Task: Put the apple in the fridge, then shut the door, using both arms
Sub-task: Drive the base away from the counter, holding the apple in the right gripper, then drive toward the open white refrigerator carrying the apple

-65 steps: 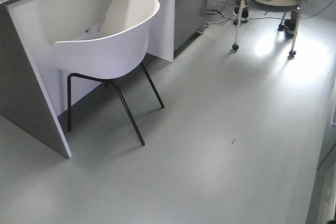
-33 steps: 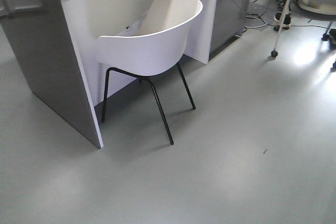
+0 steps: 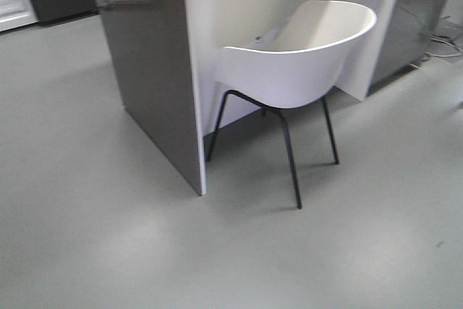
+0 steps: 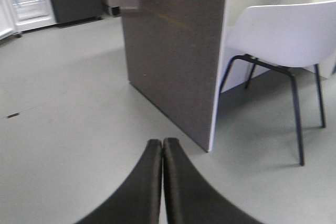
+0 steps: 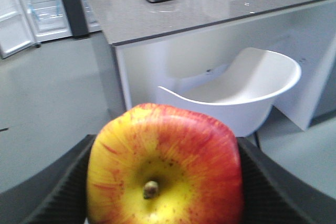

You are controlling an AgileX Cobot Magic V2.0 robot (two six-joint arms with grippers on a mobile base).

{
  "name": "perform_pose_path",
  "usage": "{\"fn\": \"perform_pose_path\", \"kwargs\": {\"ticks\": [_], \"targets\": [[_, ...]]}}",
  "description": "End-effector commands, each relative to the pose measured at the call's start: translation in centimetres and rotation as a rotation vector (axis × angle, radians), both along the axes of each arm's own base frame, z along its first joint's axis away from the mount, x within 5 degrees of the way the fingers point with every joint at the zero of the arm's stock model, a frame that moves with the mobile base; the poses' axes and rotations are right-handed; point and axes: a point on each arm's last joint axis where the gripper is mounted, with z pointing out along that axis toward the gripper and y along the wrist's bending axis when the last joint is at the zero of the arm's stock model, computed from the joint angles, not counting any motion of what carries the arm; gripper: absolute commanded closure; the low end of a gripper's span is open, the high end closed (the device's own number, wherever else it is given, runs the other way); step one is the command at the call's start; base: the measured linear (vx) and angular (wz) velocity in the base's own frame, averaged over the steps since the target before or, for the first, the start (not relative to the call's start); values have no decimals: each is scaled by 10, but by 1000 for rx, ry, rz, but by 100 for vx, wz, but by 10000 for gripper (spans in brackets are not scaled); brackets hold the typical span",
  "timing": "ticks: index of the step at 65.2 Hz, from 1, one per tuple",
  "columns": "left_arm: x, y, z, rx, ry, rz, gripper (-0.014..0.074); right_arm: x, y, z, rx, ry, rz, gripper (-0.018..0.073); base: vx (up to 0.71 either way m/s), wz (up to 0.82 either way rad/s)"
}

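Gripping apple (image 5: 165, 161): right pincer (image 5: 163, 187) | left pincer (image 4: 163, 177) pressed closed | fridge (image 5: 46, 24) standing open

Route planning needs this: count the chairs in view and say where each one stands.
1. The white chair stands on the floor at the recessed side of the counter, just beside its grey end panel. More chairs may be outside the views.

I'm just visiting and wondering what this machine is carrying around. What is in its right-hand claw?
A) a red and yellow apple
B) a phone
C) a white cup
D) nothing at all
A: in the right wrist view the apple sits between the black fingers of the right gripper, with its stem end facing the camera.
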Motion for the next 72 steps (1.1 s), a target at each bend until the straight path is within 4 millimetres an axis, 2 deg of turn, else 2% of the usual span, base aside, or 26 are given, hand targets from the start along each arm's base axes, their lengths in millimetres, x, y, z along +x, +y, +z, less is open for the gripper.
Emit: {"fn": "perform_pose_path", "kwargs": {"ticks": [1,36,72], "targets": [[0,0,13,-3,-101,-2,603,-11,-2,22,18,-134,-20,401,2,45],[0,0,13,-3,-101,-2,603,-11,-2,22,18,-134,-20,401,3,45],[0,0,13,-3,-101,-2,603,-11,-2,22,18,-134,-20,401,7,29]]}}
